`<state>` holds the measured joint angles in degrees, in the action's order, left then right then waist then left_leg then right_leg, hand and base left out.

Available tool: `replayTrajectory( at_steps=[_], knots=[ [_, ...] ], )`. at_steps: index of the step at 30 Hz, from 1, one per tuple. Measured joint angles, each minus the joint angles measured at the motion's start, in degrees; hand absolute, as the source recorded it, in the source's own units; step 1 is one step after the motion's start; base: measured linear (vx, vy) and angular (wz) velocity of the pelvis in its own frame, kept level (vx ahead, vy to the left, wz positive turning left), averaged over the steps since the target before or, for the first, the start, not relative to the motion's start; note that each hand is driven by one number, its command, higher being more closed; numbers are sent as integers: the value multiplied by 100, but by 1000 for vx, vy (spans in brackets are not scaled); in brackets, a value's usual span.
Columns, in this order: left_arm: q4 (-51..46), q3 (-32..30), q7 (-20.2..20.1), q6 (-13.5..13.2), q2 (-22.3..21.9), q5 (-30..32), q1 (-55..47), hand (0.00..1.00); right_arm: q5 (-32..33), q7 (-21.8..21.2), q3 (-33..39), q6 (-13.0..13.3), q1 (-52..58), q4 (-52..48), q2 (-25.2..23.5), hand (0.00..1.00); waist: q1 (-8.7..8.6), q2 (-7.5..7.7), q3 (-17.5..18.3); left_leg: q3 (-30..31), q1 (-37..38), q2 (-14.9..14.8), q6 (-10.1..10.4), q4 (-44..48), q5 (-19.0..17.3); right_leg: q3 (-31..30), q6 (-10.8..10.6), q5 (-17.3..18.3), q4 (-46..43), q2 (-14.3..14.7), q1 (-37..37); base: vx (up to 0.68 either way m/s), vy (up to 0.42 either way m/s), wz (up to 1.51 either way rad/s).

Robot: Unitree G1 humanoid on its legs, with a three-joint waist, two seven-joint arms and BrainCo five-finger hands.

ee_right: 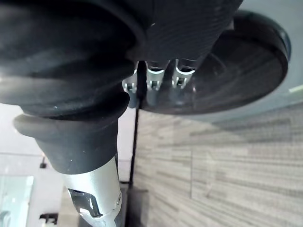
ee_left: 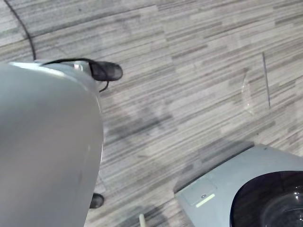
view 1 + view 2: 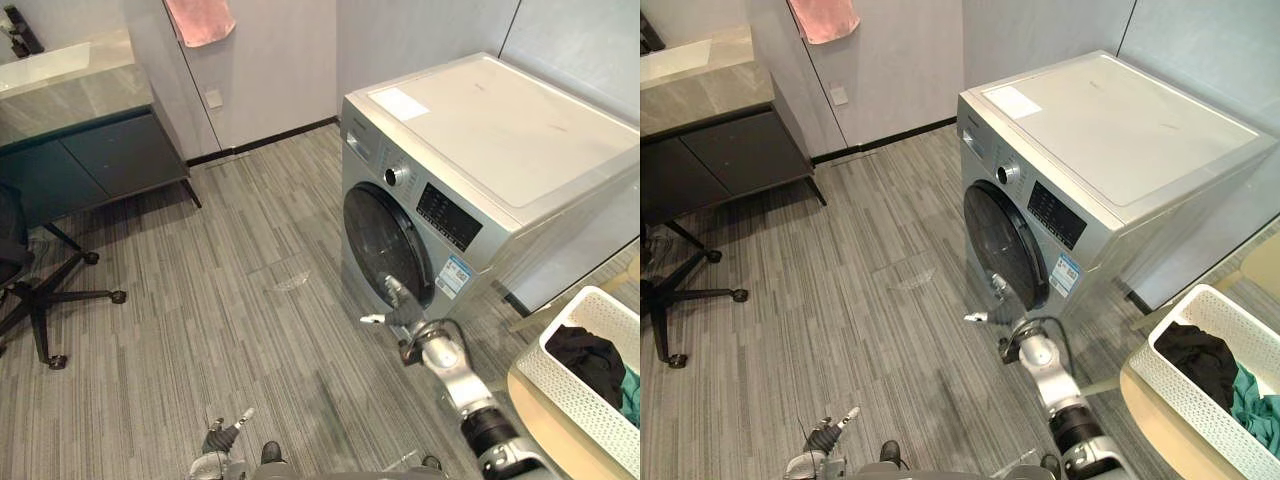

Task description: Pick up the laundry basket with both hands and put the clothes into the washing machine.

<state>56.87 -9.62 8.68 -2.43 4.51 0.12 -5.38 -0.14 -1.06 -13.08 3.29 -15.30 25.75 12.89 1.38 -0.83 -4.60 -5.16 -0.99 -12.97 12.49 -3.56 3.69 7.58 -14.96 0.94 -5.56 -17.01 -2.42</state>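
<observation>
Left hand [image 3: 218, 440]: low at the near edge of the head views, over the grey striped floor [image 3: 250, 300]. Fingers loosely extended, apart, nothing in them. Well clear of machine and basket.

Pink towel [image 3: 200, 20]: hanging on the back wall, far from the work.

Washing machine [image 3: 500, 130]: silver front-loader standing against the wall, right of centre. Round dark door [image 3: 385, 240] closed flat to the front. Dial [image 3: 397, 176] and dark display panel [image 3: 448, 217] along the top of the front face.

Right hand [image 3: 403, 315]: raised just before the lower rim of the door, fingers straight and spread, thumb out to the side, nothing gripped. The right wrist view shows the fingers [image 1: 154, 87] pointing at the dark door glass; whether they touch it cannot be determined.

Laundry basket [image 3: 560, 388]: white lattice walls, resting on a pale wooden table [image 3: 545, 432] to the right of the machine, beside the right arm and not held by either hand. Contents: a black garment [image 3: 588, 358] and a teal garment [image 3: 632, 395] just beside it.
</observation>
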Motion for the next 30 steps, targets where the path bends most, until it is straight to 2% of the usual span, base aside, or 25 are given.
replayTrajectory(
  at_steps=[4,6,11,14,17,20,22,23,25,30],
  knots=[
    [-13,-15,0,-16,40,56,35,0,-54,195,1,-7,-983,573,170,0,166,183,-120,23,-190,-48,3,-52,141,0,17,-175,96,63,-163,-96,-7,-2],
    [-13,-14,6,-29,47,48,191,0,-137,316,20,-12,-1442,720,269,0,279,228,-270,60,-373,-55,1,-47,189,19,16,-240,98,72,-303,-108,7,15],
    [-245,-104,19,-75,41,-62,319,0,-309,561,233,-54,-2736,1337,602,0,430,256,-757,219,-634,-44,-41,-174,409,140,25,-375,145,77,-479,-77,4,14],
    [-296,-137,32,-94,94,-188,447,0,-451,706,439,-144,-3882,2248,945,0,441,257,-1131,308,-896,-19,-68,-173,543,168,31,-412,59,57,-718,-54,5,8],
    [-351,-126,51,-156,122,-309,511,0,-388,790,628,-181,-4470,2644,1152,0,456,239,-1388,331,-982,12,-74,-173,589,175,19,-447,60,26,-800,-16,1,3],
    [-484,-98,150,-209,88,-544,539,0,-376,877,763,-218,-4913,3061,1374,0,471,186,-1485,350,-1185,40,-76,-171,627,183,18,-461,48,-2,-999,6,-4,2],
    [-657,127,161,-296,68,-631,570,0,-384,974,1021,-230,-5233,3490,1653,0,472,34,-1720,398,-1240,79,-90,-171,649,232,15,-463,33,-38,-1013,7,-12,11],
    [-701,162,166,-312,64,-634,570,0,-373,937,1038,-212,-5278,3545,1704,0,463,-7,-1782,416,-1249,88,-93,-172,655,247,15,-463,24,-46,-1015,-11,-10,16],
    [-718,362,185,-323,64,-677,657,0,-312,1078,1199,-216,-5425,3729,1715,0,425,-190,-1911,506,-1388,107,-102,-173,696,336,15,-463,-13,-68,-1103,-18,-11,16],
    [-953,604,288,-325,75,-797,655,0,-227,1275,1433,-188,-5641,3856,1807,0,395,-289,-2140,516,-1603,124,-107,-181,779,327,0,-531,-29,-83,-1322,-43,-14,2]
  ],
)
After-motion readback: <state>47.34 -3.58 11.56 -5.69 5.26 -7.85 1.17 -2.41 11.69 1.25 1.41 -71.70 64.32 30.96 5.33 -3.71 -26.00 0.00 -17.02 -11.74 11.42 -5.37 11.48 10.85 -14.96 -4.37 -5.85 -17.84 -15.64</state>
